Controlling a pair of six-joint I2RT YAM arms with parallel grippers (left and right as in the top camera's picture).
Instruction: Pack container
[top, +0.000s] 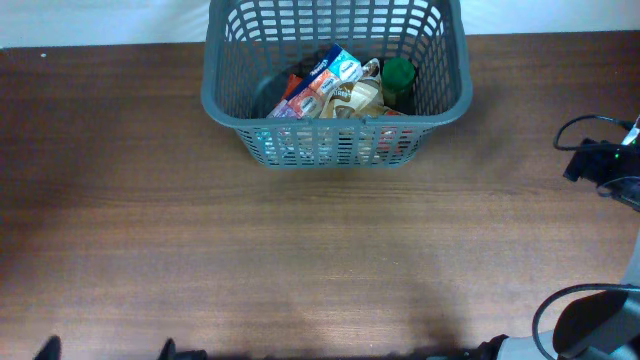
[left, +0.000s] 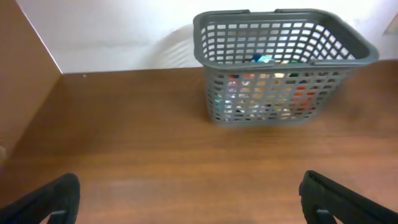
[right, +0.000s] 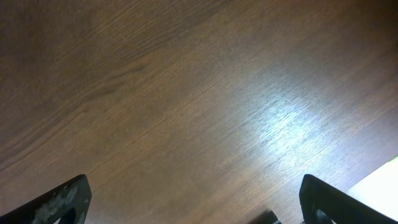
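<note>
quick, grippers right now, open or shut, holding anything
left gripper: open, holding nothing
right gripper: open, holding nothing

Right hand (right: 193, 190) has scuffed black fingers (right: 62, 202); black cables (top: 585, 118).

Container (top: 340, 120): 1, at the far edge of the table (top: 300, 250).
Contents countable from overhead: blue-and-white carton (top: 331, 74) ×1; green-capped bottle (top: 398, 74) ×1; tan pouch (top: 358, 100) ×1.
Red packaging (top: 293, 85) beneath: piece count not resolvable.
</note>
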